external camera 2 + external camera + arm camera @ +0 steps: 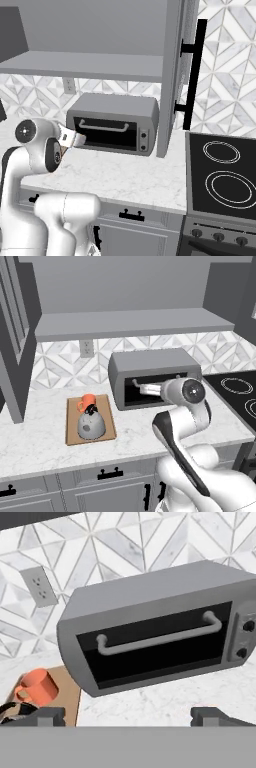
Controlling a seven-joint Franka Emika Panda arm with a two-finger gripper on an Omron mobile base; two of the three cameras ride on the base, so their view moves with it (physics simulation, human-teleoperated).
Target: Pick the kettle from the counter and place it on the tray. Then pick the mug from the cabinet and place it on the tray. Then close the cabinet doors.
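- The white arm [185, 421] rises from the base at the near edge of the counter [45, 441], folded at the elbow with the wrist raised in front of the toaster oven.
- The gripper [127, 714] shows its two dark fingertips at the bottom of the hand view, set wide apart with nothing between them; it points at the toaster oven's door.
- On the counter, left of the arm, lies the tray [72, 436], a light-brown wooden board.
- The kettle [91, 425] stands upright on the near half of the tray, its black handle on top.
- The mug [87, 402] stands on the far half of the tray, just behind the kettle, handle to the left; whether the two touch cannot be told.
- In the hand view the mug [39, 688] sits at the lower left, on the tray [70, 697].
- The toaster oven [152, 378] sits further back on the counter, right of the tray, door shut.
- A wall socket [86, 348] is set in the tiled backsplash behind.
- Above, the cabinet [130, 323] shows its bare grey shelf.
- One of the cabinet doors [175, 75] stands swung out, edge-on in the right base view.
- A black stovetop [222, 175] lies to the right.
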